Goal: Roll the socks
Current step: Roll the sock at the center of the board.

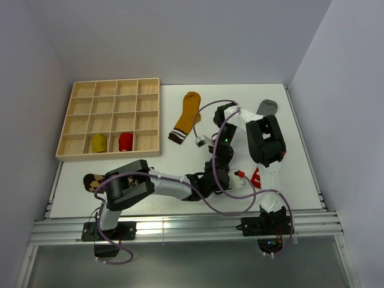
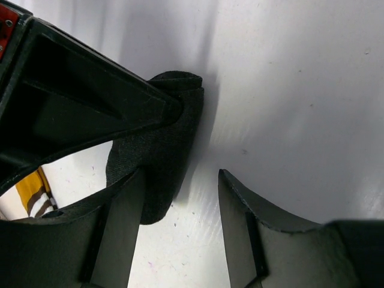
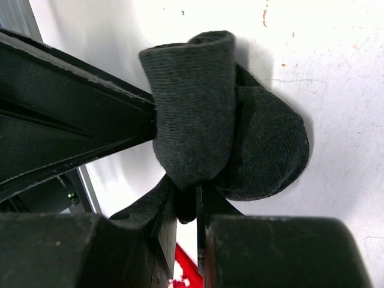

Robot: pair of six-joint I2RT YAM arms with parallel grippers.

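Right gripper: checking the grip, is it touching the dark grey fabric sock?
Touching: right wrist view shows the right gripper pinching the dark grey fabric sock at its lower fold.

The right arm (image 1: 265,141) hides part of the red sock (image 1: 256,177).

Both the left arm (image 1: 171,187) and the right arm (image 1: 240,117) are built alike: smooth white tube links joined by chunky matte-black joint housings; a thin grey-purple cable (image 1: 228,211) trails in loose loops back from each wrist; a green light (image 1: 227,141) shows just behind the right hand; the fingers (image 2: 240,234) are flat, angular black wedges; a red patch (image 2: 5,30) sits behind the left ones.
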